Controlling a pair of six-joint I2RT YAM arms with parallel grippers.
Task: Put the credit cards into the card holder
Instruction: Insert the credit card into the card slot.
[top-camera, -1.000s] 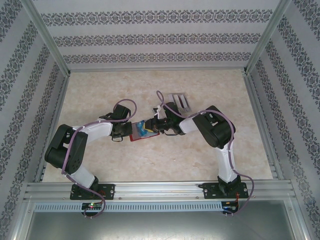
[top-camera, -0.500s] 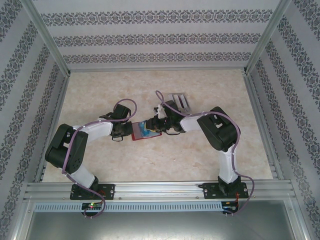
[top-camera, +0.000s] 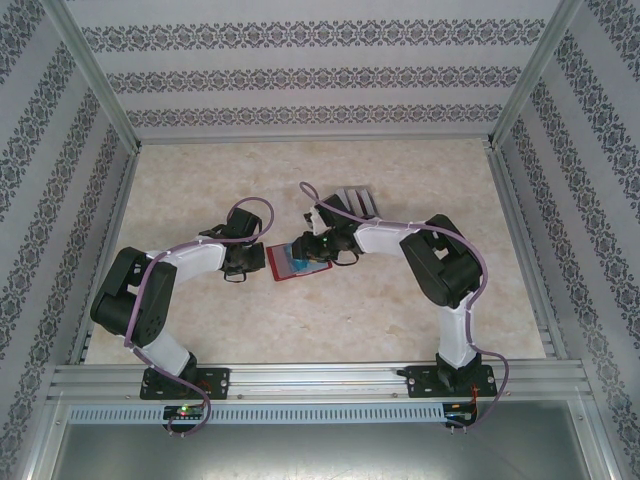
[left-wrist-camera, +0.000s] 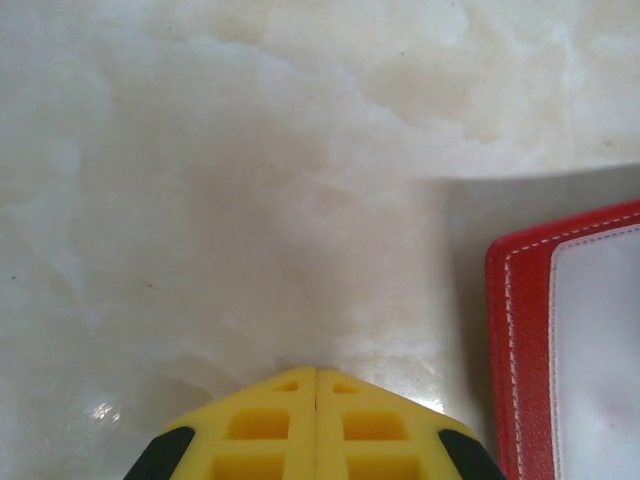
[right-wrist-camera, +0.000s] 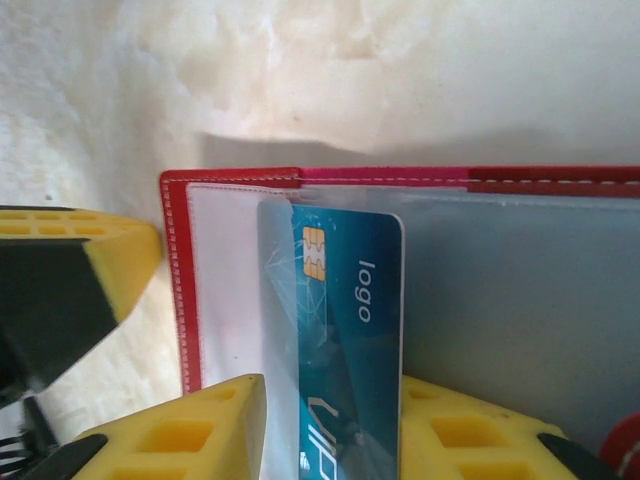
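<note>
Clearly, the card (right-wrist-camera: 338, 330) reads "logo" — seemingly pocketed.

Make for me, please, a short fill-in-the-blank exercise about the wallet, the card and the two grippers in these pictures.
1. The card holder lying open on the table has a border of ___ colour.
2. The word printed on the blue card, below its chip, is ___.
3. The blue card sits between the fingers of the ___ gripper.
4. The left gripper has its fingers pressed together and holds ___.

Missing words: red; logo; right; nothing.
</note>
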